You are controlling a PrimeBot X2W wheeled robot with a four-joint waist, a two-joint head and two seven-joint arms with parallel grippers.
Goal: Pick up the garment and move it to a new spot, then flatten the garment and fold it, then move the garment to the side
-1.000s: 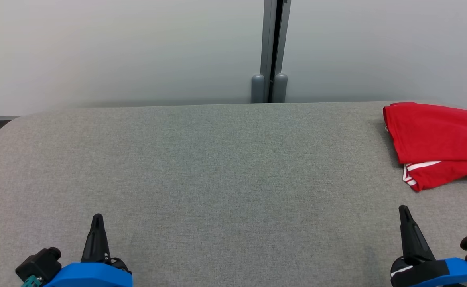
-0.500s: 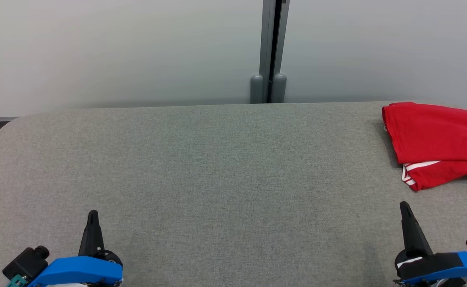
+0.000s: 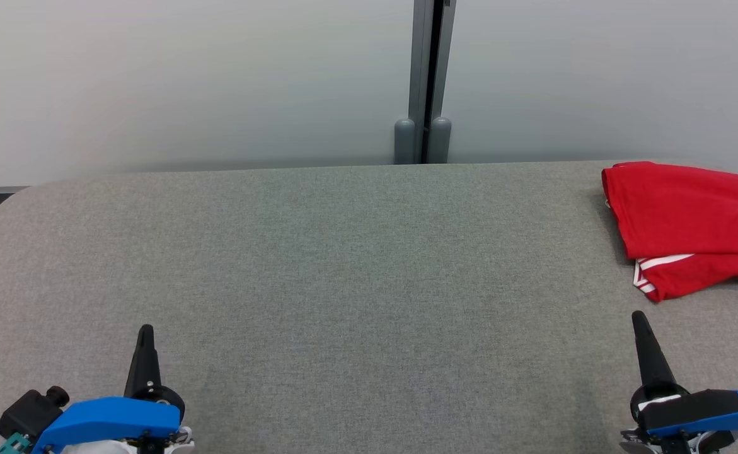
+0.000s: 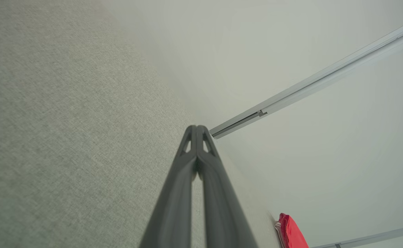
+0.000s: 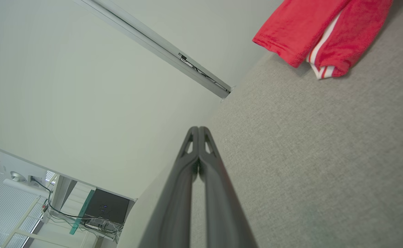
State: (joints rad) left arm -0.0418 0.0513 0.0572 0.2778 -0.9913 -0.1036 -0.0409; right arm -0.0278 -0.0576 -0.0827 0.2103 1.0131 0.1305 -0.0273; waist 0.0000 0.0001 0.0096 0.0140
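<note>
The garment (image 3: pixel 690 224) is red with white stripes at one hem. It lies folded at the far right of the grey table (image 3: pixel 343 265), partly cut off by the head view's right edge. It also appears in the right wrist view, garment (image 5: pixel 311 27), and as a small red patch, garment (image 4: pixel 292 234), in the left wrist view. My left gripper (image 3: pixel 145 331) is at the lower left, shut and holding nothing, well away from the cloth. My right gripper (image 3: pixel 638 317) is at the lower right, shut and holding nothing, a short way in front of the garment's near hem.
A pale partition wall rises behind the table, with a grey vertical post (image 3: pixel 428 82) at its middle. The table's left corner is rounded, and floor shows beyond it. A black box and cables (image 5: pixel 101 210) sit on the floor beyond the table's left end in the right wrist view.
Both grippers' tips have risen a little in the head view. The garment and post sit slightly further left in the picture. The garment lies as before.
</note>
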